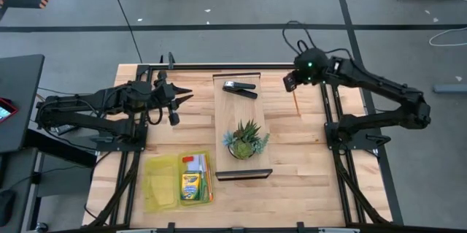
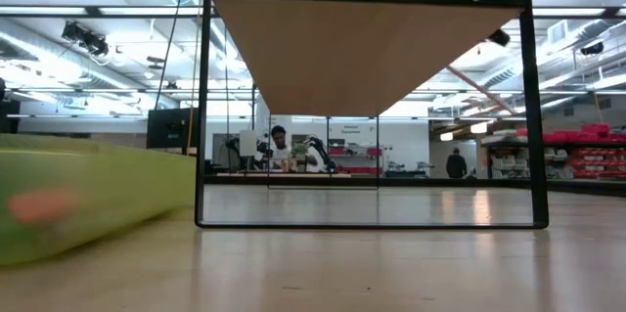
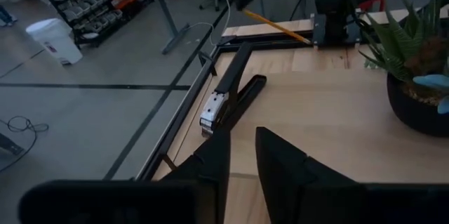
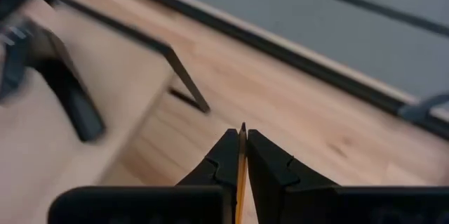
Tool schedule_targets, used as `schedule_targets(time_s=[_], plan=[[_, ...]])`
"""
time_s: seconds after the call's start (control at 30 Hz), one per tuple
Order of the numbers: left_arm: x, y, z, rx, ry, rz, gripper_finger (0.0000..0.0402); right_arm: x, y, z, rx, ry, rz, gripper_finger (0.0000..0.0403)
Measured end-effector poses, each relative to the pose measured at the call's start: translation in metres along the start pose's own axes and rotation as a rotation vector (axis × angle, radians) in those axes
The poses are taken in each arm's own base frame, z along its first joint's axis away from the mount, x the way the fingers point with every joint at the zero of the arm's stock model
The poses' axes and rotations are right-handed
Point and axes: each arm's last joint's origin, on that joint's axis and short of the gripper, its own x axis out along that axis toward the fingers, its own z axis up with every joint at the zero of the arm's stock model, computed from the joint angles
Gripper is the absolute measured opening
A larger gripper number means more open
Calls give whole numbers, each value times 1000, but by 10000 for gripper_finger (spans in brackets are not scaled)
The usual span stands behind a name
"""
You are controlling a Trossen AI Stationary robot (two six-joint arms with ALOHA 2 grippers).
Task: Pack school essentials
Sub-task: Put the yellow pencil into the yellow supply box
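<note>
Pencil (image 4: 241, 164) clamped between right claw (image 4: 242, 138) fingertips (above table)

Right gripper (image 4: 242, 155) fingers (image 4: 270, 164) pinch a thin orange pencil (image 4: 242, 171) above the wooden table (image 4: 295, 97).

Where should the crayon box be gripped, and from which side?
Grip the crayon box across its narrow width near mid-length, coming straight down from above: it lies flat on the yellow pouch, broad face up. Orange pencils lie close along one edge, so clearance there looks tight. The open left gripper is nearer; the right gripper holds a pencil.
</note>
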Motion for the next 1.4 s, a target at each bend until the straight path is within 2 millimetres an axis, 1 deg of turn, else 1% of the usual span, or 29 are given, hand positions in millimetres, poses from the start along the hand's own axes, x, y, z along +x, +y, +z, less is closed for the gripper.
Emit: schedule_targets(time_s=[0.23, 0.43, 0.63, 0.87, 1.03, 1.33, 1.4], plan=[[1, 0, 4, -51, -34, 4, 76, -34, 7, 30, -4, -129, 60, 29], [0, 1, 8, -162, -78, 5, 78, -63, 12, 51, -14, -251, 115, 29], [2, 1, 13, -272, -129, 3, 78, -83, 26, 67, -52, -350, 195, 29], [9, -1, 17, -413, -159, -7, 84, -92, 49, 85, -92, -390, 271, 29], [16, -4, 19, -563, -166, -19, 87, -100, 70, 98, -126, -422, 335, 29], [40, -12, 22, -841, -196, -49, 95, -105, 111, 124, -187, -492, 428, 29], [45, -15, 22, -870, -191, -51, 101, -104, 121, 128, -205, -494, 442, 29]])
